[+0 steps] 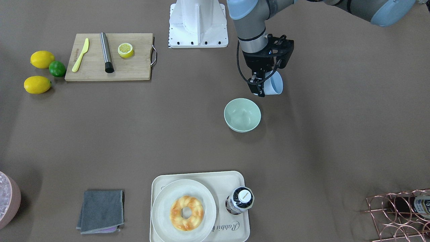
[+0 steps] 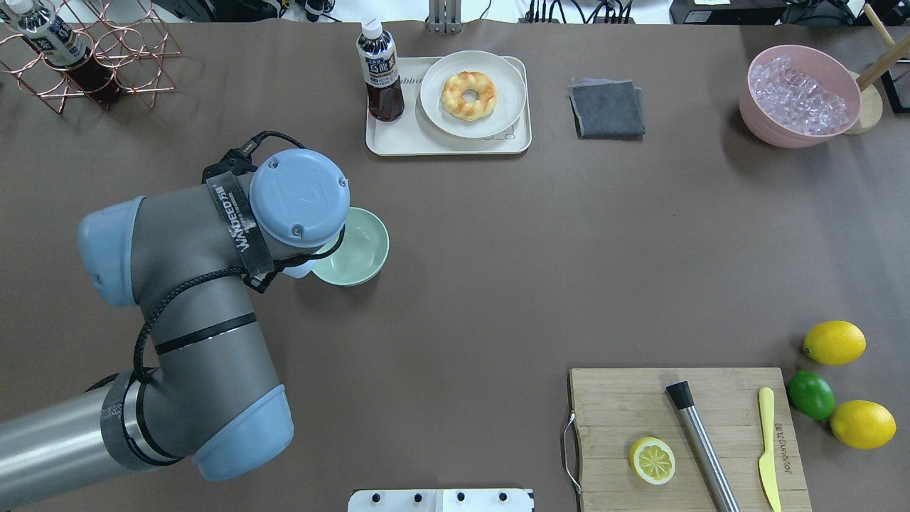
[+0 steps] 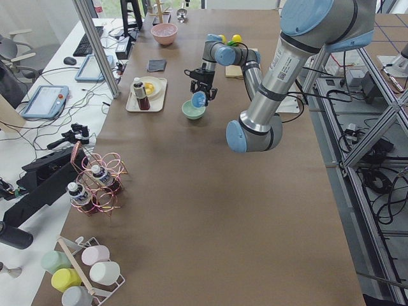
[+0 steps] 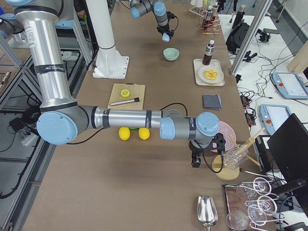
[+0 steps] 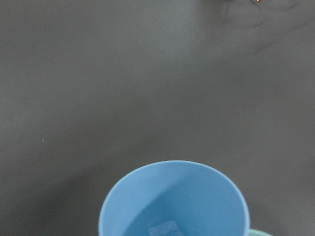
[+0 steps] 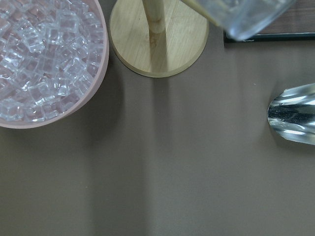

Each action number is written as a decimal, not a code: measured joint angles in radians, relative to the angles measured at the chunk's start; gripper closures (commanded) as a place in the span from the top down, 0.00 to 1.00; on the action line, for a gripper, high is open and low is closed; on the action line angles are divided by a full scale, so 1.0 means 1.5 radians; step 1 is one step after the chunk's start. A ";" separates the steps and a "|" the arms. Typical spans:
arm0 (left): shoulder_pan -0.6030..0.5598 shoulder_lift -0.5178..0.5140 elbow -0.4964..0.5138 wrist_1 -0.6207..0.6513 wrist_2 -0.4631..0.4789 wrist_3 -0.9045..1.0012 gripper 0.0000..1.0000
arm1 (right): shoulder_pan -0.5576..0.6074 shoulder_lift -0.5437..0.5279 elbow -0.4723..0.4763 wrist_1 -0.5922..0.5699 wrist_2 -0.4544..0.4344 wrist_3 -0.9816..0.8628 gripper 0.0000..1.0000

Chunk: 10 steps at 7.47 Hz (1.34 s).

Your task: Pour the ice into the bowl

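My left gripper (image 1: 267,88) is shut on a light blue cup (image 1: 276,83) and holds it tilted in the air, just beyond the robot-side rim of the pale mint-green bowl (image 1: 242,115). In the left wrist view I look into the cup (image 5: 172,196); one small clear ice cube (image 5: 163,230) lies inside near its lower wall. The bowl's rim (image 5: 260,233) just shows at the bottom edge. In the overhead view my left wrist hides the cup and part of the bowl (image 2: 361,249). My right gripper (image 4: 195,161) hangs by the pink tub; it is open.
A pink tub (image 2: 800,99) full of ice stands at the far right, with a wooden stand (image 6: 157,39) and a metal scoop (image 6: 293,115) near it. A tray (image 1: 161,188) holds a doughnut plate and a bottle. A grey cloth (image 1: 100,211), cutting board (image 1: 134,72), lemons and bottle rack (image 1: 399,215) lie around.
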 measured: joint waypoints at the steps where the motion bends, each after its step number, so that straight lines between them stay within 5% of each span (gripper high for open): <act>1: 0.013 -0.006 0.000 -0.020 -0.007 -0.019 0.43 | 0.000 -0.003 0.003 -0.001 0.000 0.001 0.99; 10: 0.005 0.004 0.062 -0.330 -0.102 -0.115 0.43 | 0.000 -0.005 0.004 -0.002 -0.001 0.001 0.99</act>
